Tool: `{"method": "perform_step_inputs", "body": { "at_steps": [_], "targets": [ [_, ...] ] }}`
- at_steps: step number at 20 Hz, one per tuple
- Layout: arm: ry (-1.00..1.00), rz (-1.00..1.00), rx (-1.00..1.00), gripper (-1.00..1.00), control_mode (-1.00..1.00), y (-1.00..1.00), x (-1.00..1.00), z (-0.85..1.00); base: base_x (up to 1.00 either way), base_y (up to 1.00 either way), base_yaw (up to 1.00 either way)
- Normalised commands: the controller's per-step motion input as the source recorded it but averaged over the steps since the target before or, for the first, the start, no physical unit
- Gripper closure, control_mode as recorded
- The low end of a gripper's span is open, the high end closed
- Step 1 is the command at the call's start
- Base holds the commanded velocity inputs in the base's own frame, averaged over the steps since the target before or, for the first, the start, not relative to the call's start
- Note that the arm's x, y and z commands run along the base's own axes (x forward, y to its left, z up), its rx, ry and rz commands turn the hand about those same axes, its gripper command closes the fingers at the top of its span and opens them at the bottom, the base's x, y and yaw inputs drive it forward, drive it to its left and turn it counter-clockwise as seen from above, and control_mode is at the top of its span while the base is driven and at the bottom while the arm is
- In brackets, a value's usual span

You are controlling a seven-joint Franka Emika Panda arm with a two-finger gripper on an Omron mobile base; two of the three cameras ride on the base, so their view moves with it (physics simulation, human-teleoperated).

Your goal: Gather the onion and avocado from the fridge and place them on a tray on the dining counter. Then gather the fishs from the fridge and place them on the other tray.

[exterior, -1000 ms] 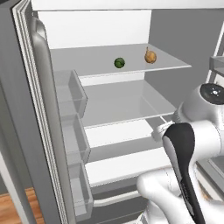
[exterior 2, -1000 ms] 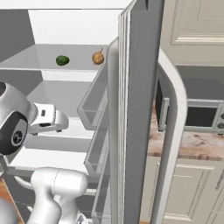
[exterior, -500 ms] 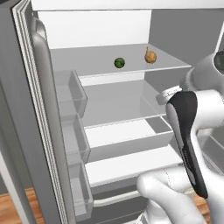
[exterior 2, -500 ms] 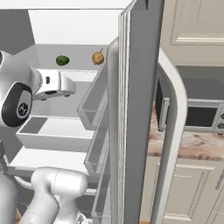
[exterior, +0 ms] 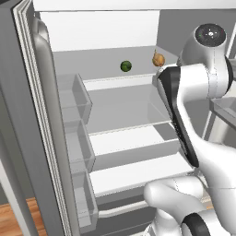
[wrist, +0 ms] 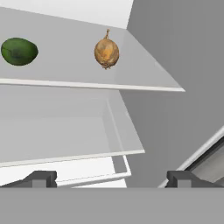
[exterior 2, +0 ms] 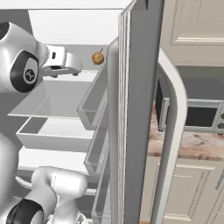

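Observation:
The fridge (exterior: 97,32) stands open. On its top glass shelf lie the green avocado (exterior: 126,66) and, to its right, the golden-brown onion (exterior: 158,60). In the hand view the avocado (wrist: 19,51) is at the upper left and the onion (wrist: 106,52) is near the top centre, both beyond the fingertips. My gripper (wrist: 110,179) is open with nothing between its fingers. From the right base view the gripper (exterior 2: 78,66) hangs at top-shelf height, a short way left of the onion (exterior 2: 98,57) and apart from it.
Clear door bins (exterior: 73,97) line the left door, and a white drawer (exterior: 133,147) sits below the glass shelves. The right fridge door (exterior 2: 140,109) stands edge-on beside my arm. Past it are a microwave (exterior 2: 197,116) and a marbled counter (exterior 2: 192,144).
The arm has lifted the hand from the lower shelves up to top-shelf height and closer to the onion. The gripper has stayed open; the avocado and onion have not moved.

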Motion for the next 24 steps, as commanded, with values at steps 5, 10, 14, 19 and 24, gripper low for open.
{"method": "perform_step_inputs", "body": {
  "at_steps": [5,10,14,19,24],
  "targets": [
    [0.0,0.0,0.06,-1.0,-1.0,-0.18,0.51,0.03,0.0,0.0,0.0],
    [0.0,0.0,0.0,-1.0,-1.0,-0.02,0.47,0.03,0.0,0.0,0.0],
    [0.0,0.0,0.0,-1.0,-1.0,-0.05,0.54,0.0,0.0,0.0,0.0],
    [0.0,0.0,0.03,-1.0,-1.0,-0.09,0.59,0.0,0.0,0.0,0.0],
    [0.03,0.0,0.03,-1.0,-1.0,-0.03,0.55,-0.01,0.0,0.0,0.0]
  ]
}}
